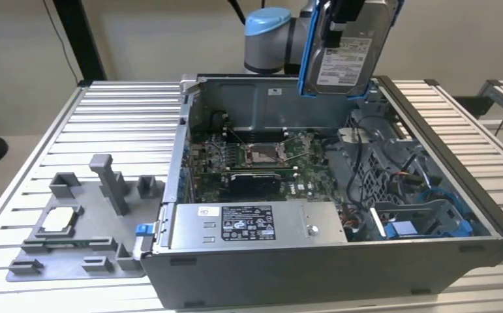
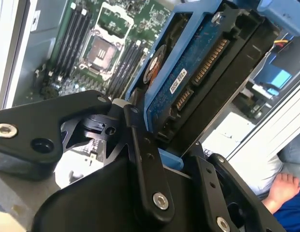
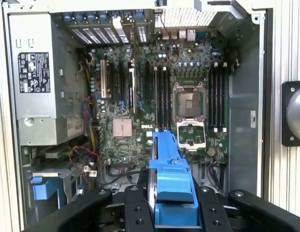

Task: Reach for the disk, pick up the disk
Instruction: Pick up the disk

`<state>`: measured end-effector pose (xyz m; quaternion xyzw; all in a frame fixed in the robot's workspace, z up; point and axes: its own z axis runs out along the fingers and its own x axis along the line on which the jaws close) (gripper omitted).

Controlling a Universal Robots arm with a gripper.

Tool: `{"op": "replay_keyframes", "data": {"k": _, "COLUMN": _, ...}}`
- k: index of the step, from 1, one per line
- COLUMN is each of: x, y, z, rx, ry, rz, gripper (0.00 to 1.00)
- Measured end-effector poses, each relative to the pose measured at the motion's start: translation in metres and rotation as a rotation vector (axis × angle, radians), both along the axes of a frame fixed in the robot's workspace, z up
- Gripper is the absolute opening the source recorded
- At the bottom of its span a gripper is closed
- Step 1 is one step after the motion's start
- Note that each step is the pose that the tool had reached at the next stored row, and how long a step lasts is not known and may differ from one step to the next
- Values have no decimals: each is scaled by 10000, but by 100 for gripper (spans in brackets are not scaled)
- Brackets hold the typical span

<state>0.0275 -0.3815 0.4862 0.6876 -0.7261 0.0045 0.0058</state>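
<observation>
Exterior view: the disk (image 1: 347, 55) hangs in the air above the far side of the open case (image 1: 321, 195), label facing the camera, blue rails down its sides. The gripper (image 1: 349, 13) holds it from above, and the frame's top edge cuts off most of the gripper, so its fingers are hard to make out here. The arm (image 1: 269, 39) stands behind the disk. Inside the case lie the motherboard (image 1: 260, 156) and a grey power supply (image 1: 251, 225) near the front. On the exterior view's left, a grey fixture (image 1: 86, 222) rests on the slatted table (image 1: 121, 117), with a small silver chip (image 1: 58, 218) on it.

Second wrist view: the disk (image 2: 188, 82) sits clamped between the black fingers (image 2: 145, 159), closed narrowly on its blue rail. Its circuit-board underside and connector face the camera. The gripper's own links hide the lower end of the disk. A person's hand (image 2: 280, 188) shows at the corner, partly cut off.

First wrist view: the disk (image 3: 172, 179) appears edge-on as a blue rail, pinched between the fingers (image 3: 135, 208), above the motherboard (image 3: 155, 96). The power supply (image 3: 43, 82) lies to one side.
</observation>
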Motion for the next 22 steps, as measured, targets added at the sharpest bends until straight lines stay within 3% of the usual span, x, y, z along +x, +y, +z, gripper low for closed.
{"op": "replay_keyframes", "data": {"k": 10, "x": 327, "y": 0, "z": 0, "rx": 0, "ry": 35, "rz": -1, "gripper": 0}}
{"op": "replay_keyframes", "data": {"k": 22, "x": 641, "y": 0, "z": 0, "rx": 0, "ry": 78, "rz": 0, "gripper": 0}}
